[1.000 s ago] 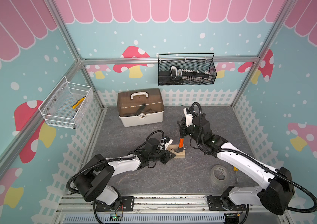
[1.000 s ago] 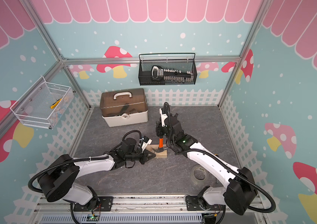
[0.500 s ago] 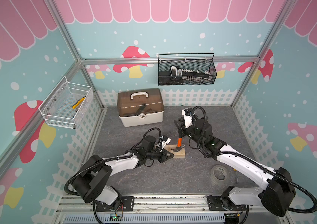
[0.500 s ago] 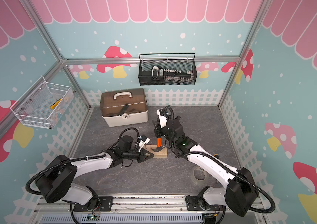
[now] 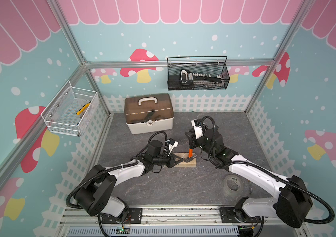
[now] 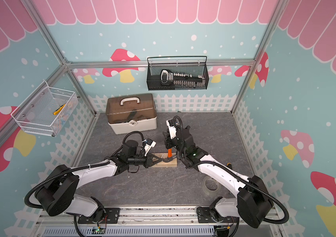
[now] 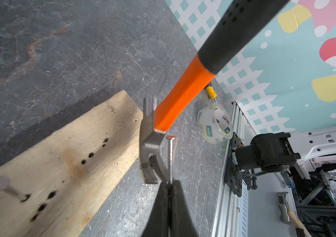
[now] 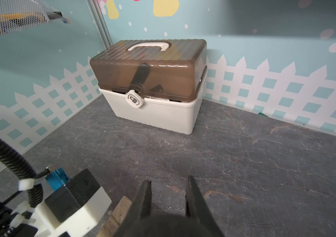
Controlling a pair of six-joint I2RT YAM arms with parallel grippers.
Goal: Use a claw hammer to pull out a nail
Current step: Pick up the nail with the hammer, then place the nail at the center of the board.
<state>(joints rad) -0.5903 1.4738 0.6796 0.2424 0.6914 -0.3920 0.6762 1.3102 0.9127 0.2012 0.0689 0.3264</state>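
The claw hammer (image 7: 175, 106) is gripped by its black shaft in the closed right gripper (image 5: 190, 141), with its steel head held low at the end of a wooden board (image 7: 60, 164). Just beside the curved claw, a nail (image 7: 170, 156) is pinched in the left gripper (image 7: 169, 191). The board is laid on a dark, veined, stone-patterned tabletop (image 7: 60, 51), enclosed by teal mushroom-printed walls (image 5: 183, 30). Its pale, rough grain is pocked with dark holes.

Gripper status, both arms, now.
Left gripper: closed on a nail.
Right gripper: closed on the claw hammer, at its black shaft.
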